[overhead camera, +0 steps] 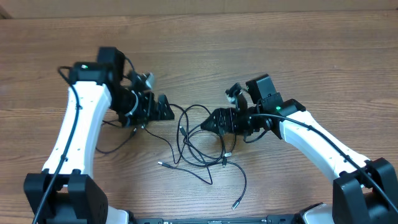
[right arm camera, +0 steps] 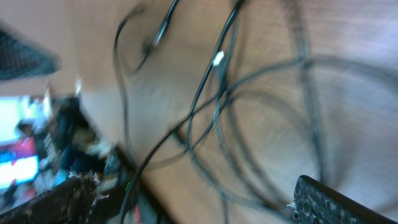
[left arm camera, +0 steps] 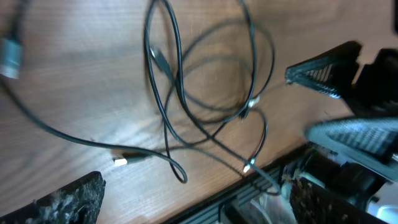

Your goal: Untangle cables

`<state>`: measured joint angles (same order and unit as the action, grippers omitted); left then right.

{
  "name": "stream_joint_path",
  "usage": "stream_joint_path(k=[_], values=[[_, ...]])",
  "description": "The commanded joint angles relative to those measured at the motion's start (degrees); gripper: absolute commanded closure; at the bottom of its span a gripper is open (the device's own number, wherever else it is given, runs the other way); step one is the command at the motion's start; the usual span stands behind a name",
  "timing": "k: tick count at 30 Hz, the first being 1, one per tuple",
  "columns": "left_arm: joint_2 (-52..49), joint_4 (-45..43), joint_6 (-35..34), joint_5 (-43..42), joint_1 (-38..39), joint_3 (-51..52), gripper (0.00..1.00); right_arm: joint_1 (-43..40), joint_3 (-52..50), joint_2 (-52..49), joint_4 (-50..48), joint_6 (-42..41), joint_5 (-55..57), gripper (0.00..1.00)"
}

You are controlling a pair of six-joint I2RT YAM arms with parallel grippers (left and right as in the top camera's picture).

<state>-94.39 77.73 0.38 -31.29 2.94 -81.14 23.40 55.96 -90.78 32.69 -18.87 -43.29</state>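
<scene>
Facing a loose tangle of thin black cables (overhead camera: pixel 200 142) lying flat on the bench (overhead camera: pixel 298 43), with several loops crossing one another at the tangle's middle and loose plug-tipped tails trailing out from it toward the robot's base; judging them as light, limp and slightly springy, likely sliding over the wood and dragging neighbouring loops along when pulled; favouring a pinch just behind a silvery-tipped plug (left arm camera: pixel 250 103) or on a free tail at the tangle's outer edge, and avoiding the crossings, where two strands could be caught at once; holding the left hand (overhead camera: pixel 166 109) just off the tangle's left side, fingers spread wide with nothing between them, and the right hand (overhead camera: pixel 209 122) at the tangle's right edge, likewise spread and gripping nothing; watching for the thicker arm wires (overhead camera: pixel 74 115) on the tangle's left, near one stray strand running out that way and easily confused with it, and for both hands crowding the tangle from opposite sides
</scene>
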Motion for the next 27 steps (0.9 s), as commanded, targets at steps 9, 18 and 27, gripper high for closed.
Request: stream_joint_path(k=[9,18,27], values=[[0.00,-9.64,0.55,-4.83,5.07,17.14,0.07,1.92,-0.66,0.98,6.08,6.93,-7.82,0.00],[0.00,-12.50,0.50,-5.81,5.73,20.31,0.11,5.60,-0.66,0.98,6.23,6.91,-5.92,0.11],[0.00,-12.41,0.48,-5.81,5.73,20.31,0.36,11.19,-0.68,0.98,6.84,2.36,5.57,0.58]])
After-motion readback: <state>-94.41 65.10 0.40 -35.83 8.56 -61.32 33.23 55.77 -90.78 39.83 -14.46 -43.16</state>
